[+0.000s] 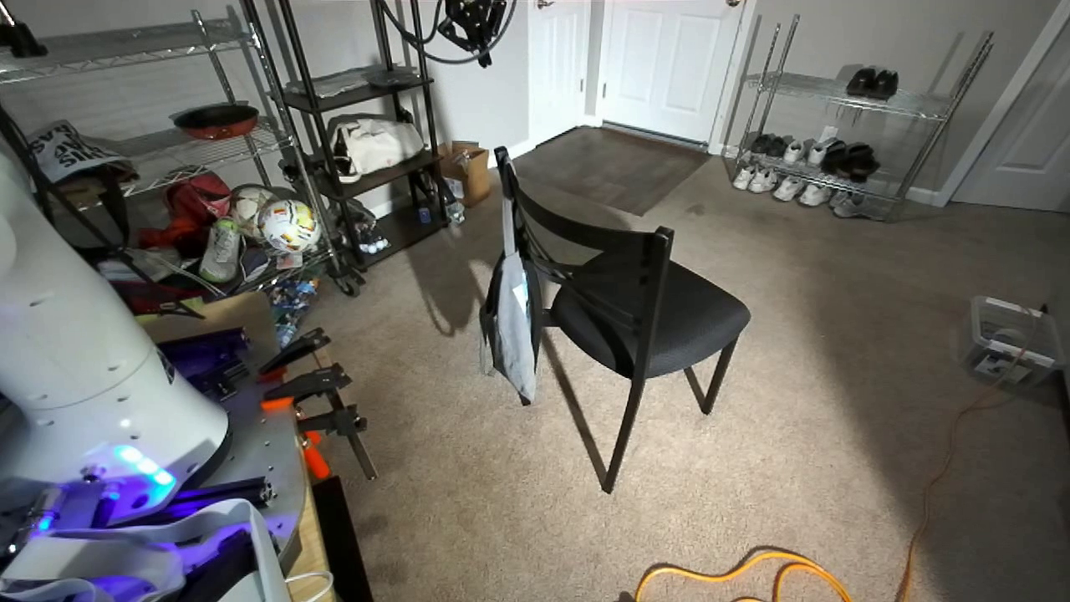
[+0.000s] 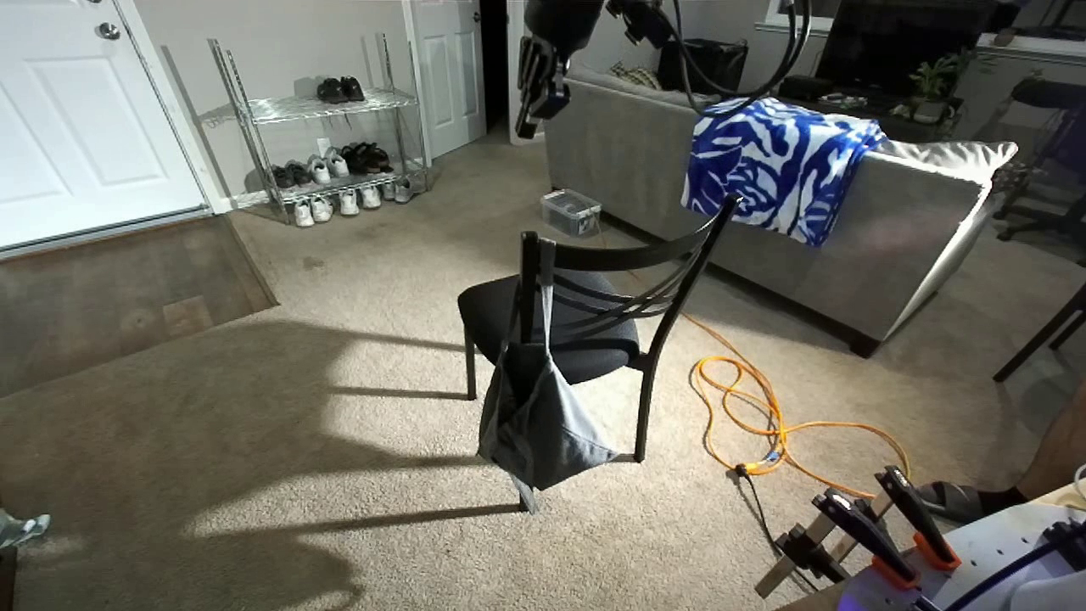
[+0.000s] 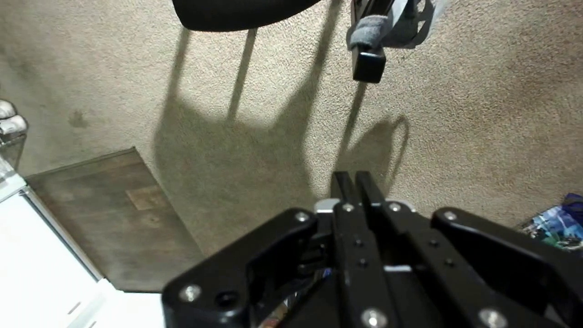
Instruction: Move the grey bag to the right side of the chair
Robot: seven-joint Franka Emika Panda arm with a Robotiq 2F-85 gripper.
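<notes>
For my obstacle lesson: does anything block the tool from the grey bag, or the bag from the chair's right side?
Nothing visible stands between the tool and the grey bag. Rightward, the chair post its handle loops around and the curved backrest block it.

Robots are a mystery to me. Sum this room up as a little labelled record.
Item to move: pale grey cloth tote bag
Where it hangs: black curved-backed chair, on the left backrest post, seen from behind
Robot's hand: black two-fingered gripper, jaws close together, holding nothing, apart from the bag
Floor: beige carpet with looped orange cord
Background: grey sofa draped with blue-and-white cloth; silver wire shoe rack
</notes>
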